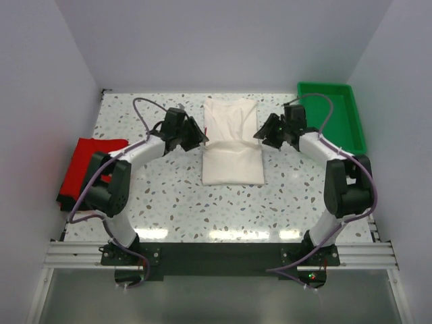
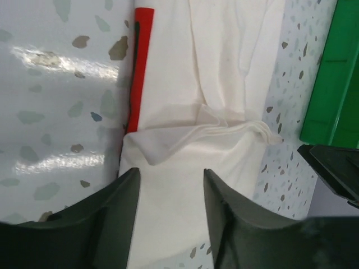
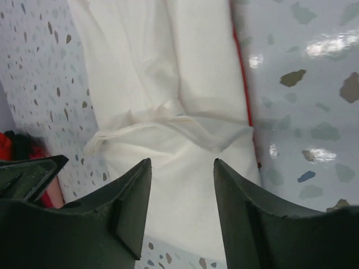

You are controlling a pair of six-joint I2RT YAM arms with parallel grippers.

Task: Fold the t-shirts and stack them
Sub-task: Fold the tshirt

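Both end effectors stand with fingers apart and nothing between them, one on each side of a folded cream-white t-shirt at the middle of the speckled surface. The left end effector sits at the shirt's left edge, the right end effector at its right edge, each level with a crosswise fold. From the wrist cameras the open fingers frame the cloth below them; whether any fingertip touches the fabric cannot be told.

A strip of red trim shows along each long edge of the shirt, and no print shows on the upturned side. A bright red t-shirt lies at the far left rim of the surface, partly behind the left arm, with darker cloth under it that is too shadowed to make out.

A green tray sits in the far right corner. Plain pale walls close in the glossy, flecked surface on three sides.
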